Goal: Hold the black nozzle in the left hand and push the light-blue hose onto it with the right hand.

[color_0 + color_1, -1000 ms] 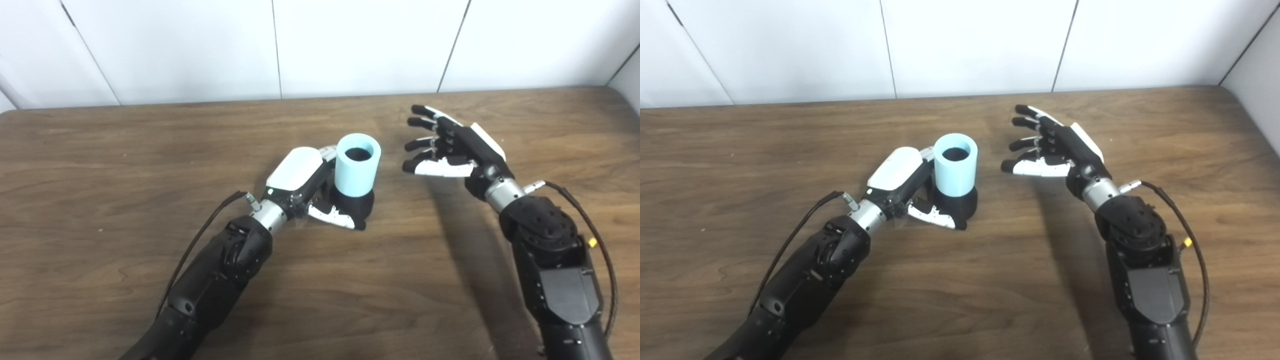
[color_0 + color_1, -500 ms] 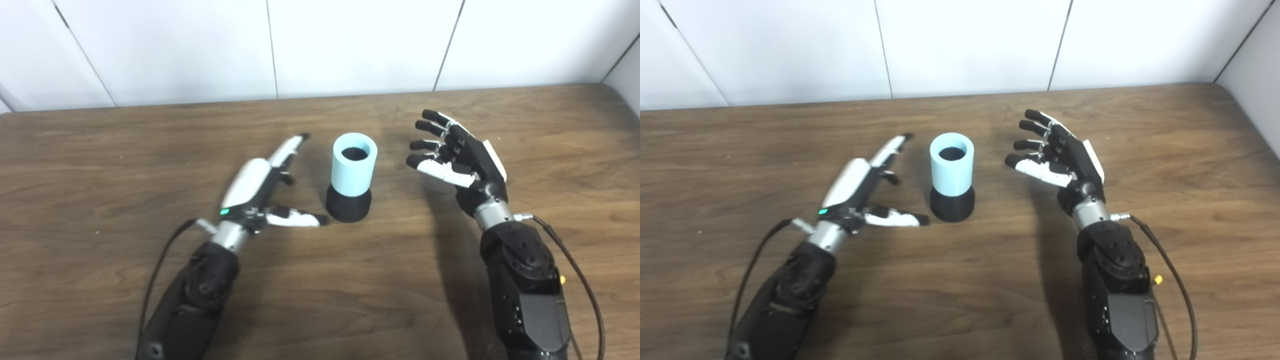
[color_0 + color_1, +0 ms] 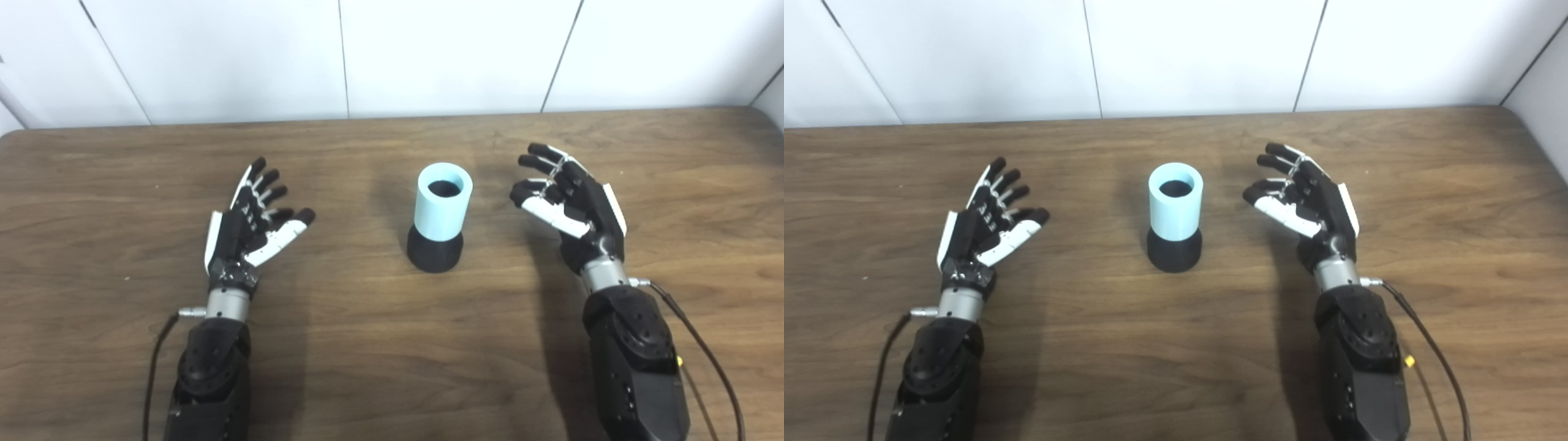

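1. Surface: brown wood grain, running to a white panelled wall at 12 o'clock.
2. Nozzle: black, short, flared at the base, standing upright on the surface near the middle of the view. Only its lower part shows; the rest is covered by item 3.
3. Hose: light blue, a short stubby tube, upright, seated on top of the nozzle and touching it all round. Its open end faces up, and the inside looks dark. Whether that darkness is the nozzle's top or plain shadow cannot be told.
4. Left hand: at 9 o'clock from the nozzle, well apart from it. The palm is turned toward the middle of the view and the fingers are spread and pointing toward 12 o'clock, holding nothing. The thumb angles toward 2 o'clock.
5. Right hand: at 3 o'clock from the hose, near it but not touching. The palm faces the hose, with the fingers apart, lightly curled and empty.
6. Forearms: black, entering from 6 o'clock, one on each side, each with a thin cable trailing at the wrist.
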Controlling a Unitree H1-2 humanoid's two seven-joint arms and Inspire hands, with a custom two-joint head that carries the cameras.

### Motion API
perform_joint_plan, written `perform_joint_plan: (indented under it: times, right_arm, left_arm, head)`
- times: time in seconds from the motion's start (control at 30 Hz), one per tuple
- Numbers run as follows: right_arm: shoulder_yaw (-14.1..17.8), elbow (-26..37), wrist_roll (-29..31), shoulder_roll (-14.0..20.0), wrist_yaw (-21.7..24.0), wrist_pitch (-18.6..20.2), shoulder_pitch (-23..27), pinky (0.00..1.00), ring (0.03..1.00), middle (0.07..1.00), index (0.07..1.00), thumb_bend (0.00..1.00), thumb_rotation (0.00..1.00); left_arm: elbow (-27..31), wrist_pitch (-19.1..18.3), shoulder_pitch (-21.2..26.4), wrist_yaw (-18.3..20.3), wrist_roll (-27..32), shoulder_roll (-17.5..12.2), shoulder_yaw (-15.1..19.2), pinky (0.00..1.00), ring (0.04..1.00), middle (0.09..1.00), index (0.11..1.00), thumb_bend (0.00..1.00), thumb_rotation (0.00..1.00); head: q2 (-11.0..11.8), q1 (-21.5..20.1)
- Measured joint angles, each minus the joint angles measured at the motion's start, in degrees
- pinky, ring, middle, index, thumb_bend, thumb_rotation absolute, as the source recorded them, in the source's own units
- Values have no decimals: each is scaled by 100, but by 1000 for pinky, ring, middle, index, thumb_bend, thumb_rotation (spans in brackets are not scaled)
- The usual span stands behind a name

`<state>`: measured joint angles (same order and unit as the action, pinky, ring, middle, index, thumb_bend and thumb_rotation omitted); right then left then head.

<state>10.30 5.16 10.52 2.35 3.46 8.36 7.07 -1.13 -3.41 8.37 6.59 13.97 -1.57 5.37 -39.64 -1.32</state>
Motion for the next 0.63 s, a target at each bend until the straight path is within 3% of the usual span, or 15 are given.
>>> perform_joint_plan:
  times: [0.1,0.27,0.5,0.63]
  right_arm:
    - [-48,79,36,2,8,0,-57,393,532,660,681,629,203]
    - [-160,105,-48,36,-5,-4,-189,430,588,691,734,658,286]
    - [-190,106,-97,35,-64,-4,-281,411,593,700,737,769,245]
    - [-217,157,-130,34,-133,-3,-281,406,598,703,732,782,216]
  left_arm:
    - [166,-278,4,131,329,-62,28,554,717,813,816,749,168]
    - [417,-612,-23,174,384,-190,-34,591,714,807,798,731,158]
    - [455,-716,-114,263,371,-256,-94,587,722,809,806,730,162]
    - [455,-718,-134,290,370,-262,-94,581,724,813,807,726,166]
  head:
    - [35,9]
    - [53,26]
    - [62,0]
    - [70,-9]
